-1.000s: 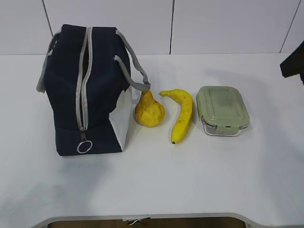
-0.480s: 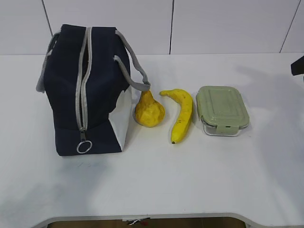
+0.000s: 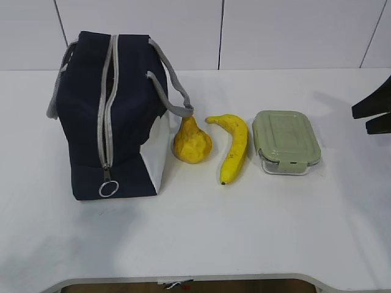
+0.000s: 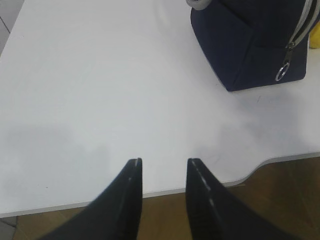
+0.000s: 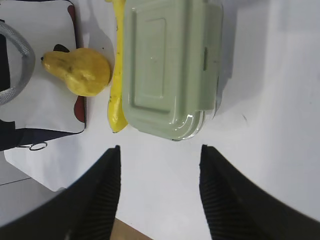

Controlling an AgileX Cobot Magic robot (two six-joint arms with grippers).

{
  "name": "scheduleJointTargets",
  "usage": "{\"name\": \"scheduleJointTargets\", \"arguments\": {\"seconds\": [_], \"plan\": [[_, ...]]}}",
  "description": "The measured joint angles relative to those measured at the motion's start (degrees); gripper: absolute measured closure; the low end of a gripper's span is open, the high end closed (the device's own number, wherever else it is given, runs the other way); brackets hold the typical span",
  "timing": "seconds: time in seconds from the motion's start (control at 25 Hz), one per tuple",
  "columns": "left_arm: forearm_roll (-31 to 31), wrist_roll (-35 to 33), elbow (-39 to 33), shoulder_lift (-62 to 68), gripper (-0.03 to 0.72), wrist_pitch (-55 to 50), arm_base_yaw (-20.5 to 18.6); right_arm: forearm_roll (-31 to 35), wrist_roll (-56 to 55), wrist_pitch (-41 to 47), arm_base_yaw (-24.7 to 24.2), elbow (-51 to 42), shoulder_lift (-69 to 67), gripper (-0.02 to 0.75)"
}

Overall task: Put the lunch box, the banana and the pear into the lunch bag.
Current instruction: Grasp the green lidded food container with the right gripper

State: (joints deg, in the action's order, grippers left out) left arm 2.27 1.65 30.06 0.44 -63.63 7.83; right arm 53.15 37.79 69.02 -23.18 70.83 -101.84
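Observation:
The navy lunch bag [image 3: 113,116] stands at the left, its grey zipper running down to a ring pull [image 3: 108,189]. To its right lie the pear [image 3: 192,141], the banana [image 3: 234,146] and the green-lidded lunch box [image 3: 286,140] in a row. My right gripper [image 3: 360,120] is open and empty at the right edge, apart from the lunch box. In the right wrist view it [image 5: 160,150] hovers short of the lunch box [image 5: 170,65], with the banana [image 5: 117,75] and the pear [image 5: 82,70] beyond. My left gripper [image 4: 164,162] is open and empty over the table's front edge, well away from the bag [image 4: 250,45].
The white table [image 3: 201,232] carries only these things. Its front edge [image 4: 150,192] lies under my left gripper. A white panelled wall [image 3: 275,30] stands behind the table. The bag's grey handles [image 3: 174,91] hang toward the pear.
My right gripper has come further into the exterior view at the right edge, lower and a little toward the lunch box. The objects have not moved.

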Motion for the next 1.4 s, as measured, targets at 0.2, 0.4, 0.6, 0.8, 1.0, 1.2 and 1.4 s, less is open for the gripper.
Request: {"name": "scheduleJointTargets", "arguments": {"seconds": [0.2, 0.4, 0.6, 0.8, 1.0, 1.2, 1.4], "plan": [[0.0, 0.0, 0.0, 0.0, 0.450, 0.0, 0.0, 0.2, 0.0, 0.0, 0.0, 0.1, 0.0, 0.288], [0.0, 0.0, 0.0, 0.0, 0.450, 0.0, 0.0, 0.5, 0.0, 0.0, 0.0, 0.2, 0.0, 0.105], [0.0, 0.0, 0.0, 0.0, 0.450, 0.0, 0.0, 1.0, 0.0, 0.0, 0.0, 2.8, -3.6, 0.107], [0.0, 0.0, 0.0, 0.0, 0.449, 0.0, 0.0, 1.1, 0.0, 0.0, 0.0, 8.1, -9.4, 0.127], [0.0, 0.0, 0.0, 0.0, 0.449, 0.0, 0.0, 1.1, 0.1, -0.2, 0.1, 9.1, -12.1, 0.151], [0.0, 0.0, 0.0, 0.0, 0.449, 0.0, 0.0, 3.0, 4.6, -0.5, 1.8, 9.1, -13.4, 0.154], [0.0, 0.0, 0.0, 0.0, 0.449, 0.0, 0.0, 4.0, 6.0, -0.5, 4.0, 9.1, -13.6, 0.155]]}}
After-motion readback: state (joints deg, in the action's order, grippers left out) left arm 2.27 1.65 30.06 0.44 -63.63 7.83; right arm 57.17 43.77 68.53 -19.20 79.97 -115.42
